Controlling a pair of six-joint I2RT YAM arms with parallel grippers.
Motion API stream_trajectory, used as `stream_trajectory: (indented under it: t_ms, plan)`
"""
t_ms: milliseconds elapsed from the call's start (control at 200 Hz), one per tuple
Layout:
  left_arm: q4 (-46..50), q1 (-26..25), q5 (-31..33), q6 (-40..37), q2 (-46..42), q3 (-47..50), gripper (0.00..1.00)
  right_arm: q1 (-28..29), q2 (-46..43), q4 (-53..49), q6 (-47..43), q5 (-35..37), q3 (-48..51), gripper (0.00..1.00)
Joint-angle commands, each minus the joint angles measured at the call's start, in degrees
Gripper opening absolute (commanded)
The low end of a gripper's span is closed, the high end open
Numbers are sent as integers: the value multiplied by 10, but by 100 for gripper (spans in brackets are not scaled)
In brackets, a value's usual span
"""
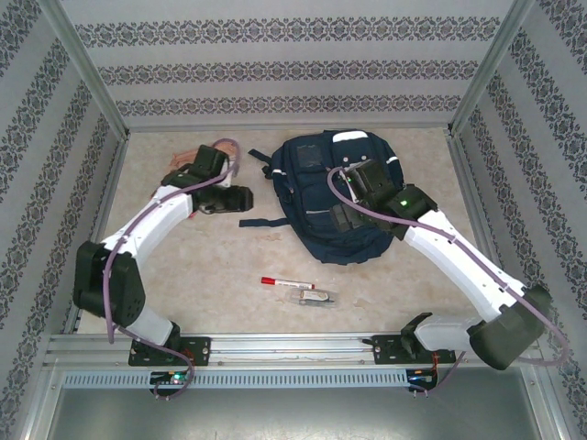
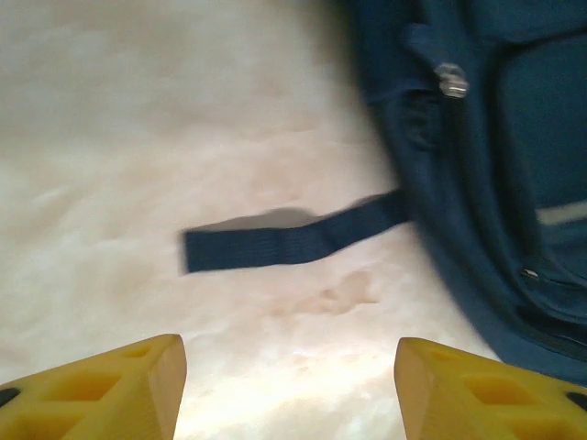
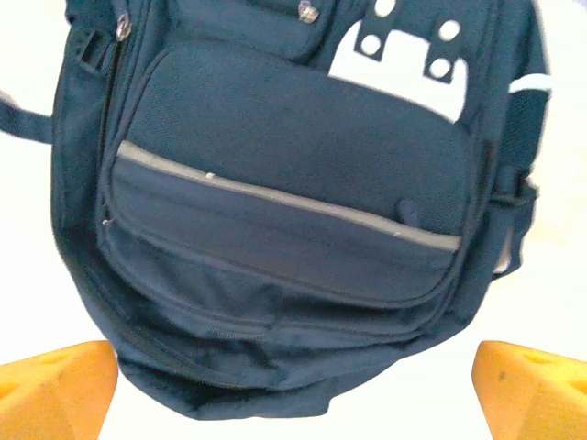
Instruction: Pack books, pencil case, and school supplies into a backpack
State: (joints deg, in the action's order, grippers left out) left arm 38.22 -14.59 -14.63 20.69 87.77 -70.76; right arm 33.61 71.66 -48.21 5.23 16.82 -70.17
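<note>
The left arm (image 1: 156, 215) hides most of the pencil case (image 1: 171, 162); the clear-wrapped item (image 1: 318, 297) is unreadably small.

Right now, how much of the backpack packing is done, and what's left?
Done: unclear; the navy backpack lies flat, its contents hidden. In hand: nothing; the left hand beside it and the right hand over it are both open and empty. Left: the pink pencil case, red-capped marker and clear-wrapped item lie out on the table.

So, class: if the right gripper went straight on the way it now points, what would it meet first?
Most likely the backpack, its front pocket dead ahead of the open right gripper; depth is unclear.
</note>
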Motion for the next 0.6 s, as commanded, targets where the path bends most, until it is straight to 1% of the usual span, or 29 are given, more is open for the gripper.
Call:
stream_trajectory:
  t_ms: [0, 40, 80, 180, 325, 445, 490, 595]
  plan:
    - [52, 50, 55, 40, -2, 11, 63, 0, -33, 44, -16, 42, 36, 98]
    - [48, 65, 57, 42, 11, 5, 63, -3, -32, 42, -11, 30, 39, 98]
    - [44, 79, 55, 43, 28, -4, 63, -4, -28, 36, 4, 34, 41, 98]
    - [31, 100, 63, 57, 72, -28, 63, -6, -19, 30, 39, 29, 54, 98]
    - [-8, 124, 118, 78, 148, -60, 64, -6, -19, 53, 67, -44, 80, 98]
    - [-31, 153, 100, 114, 220, -98, 63, -5, -21, 76, 84, -74, 100, 98]
    - [-41, 157, 110, 117, 234, -107, 63, -4, -21, 84, 85, -88, 101, 98]
    - [-50, 159, 149, 108, 265, -130, 63, -3, -17, 88, 87, -116, 95, 94]
